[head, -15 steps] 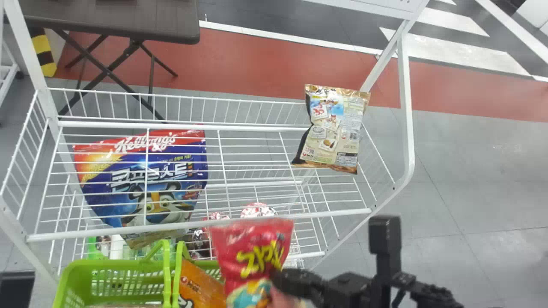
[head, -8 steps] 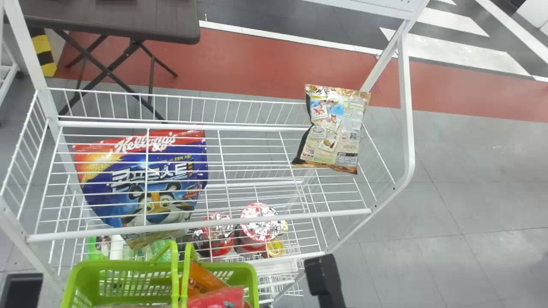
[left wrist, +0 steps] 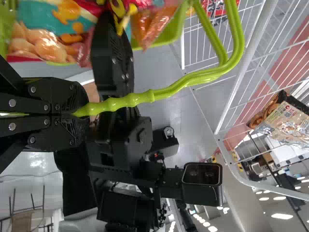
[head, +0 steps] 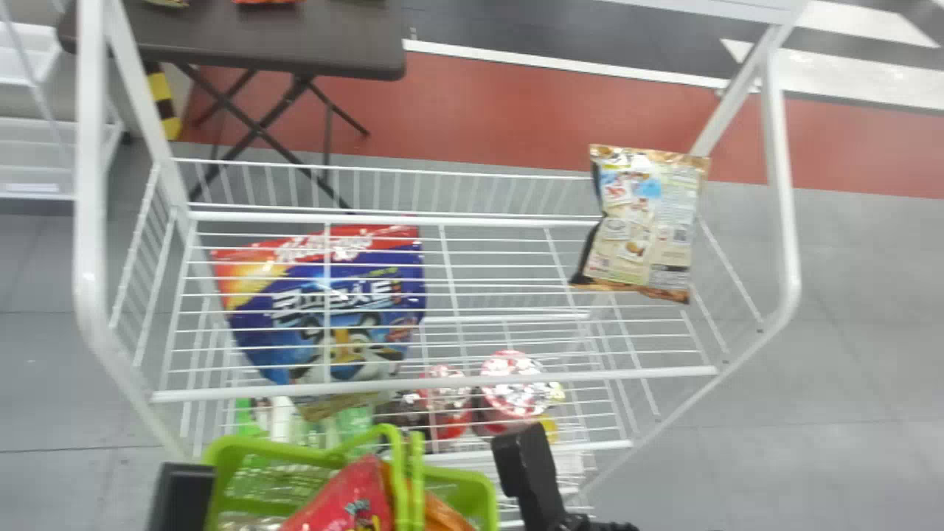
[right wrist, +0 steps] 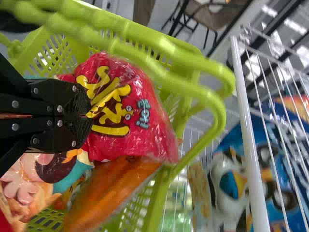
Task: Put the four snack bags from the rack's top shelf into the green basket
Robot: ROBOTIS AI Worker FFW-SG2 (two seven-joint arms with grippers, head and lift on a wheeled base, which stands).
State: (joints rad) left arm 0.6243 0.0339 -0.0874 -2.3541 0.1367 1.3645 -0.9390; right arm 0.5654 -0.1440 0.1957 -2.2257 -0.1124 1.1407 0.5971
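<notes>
Handle (left wrist: 140, 98) of the green basket (head: 484, 490) is clamped in my left gripper (left wrist: 86, 115); inside, my closed right gripper (right wrist: 90, 116) seems to pinch the red snack bag (right wrist: 149, 137). Beige bag (head: 645, 221): top shelf.

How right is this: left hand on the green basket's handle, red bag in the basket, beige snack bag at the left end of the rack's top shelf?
Wrong end: the beige snack bag is at the right end of the rack's top shelf, per the head view. Left hand on the handle, red bag in the basket: correct.
</notes>
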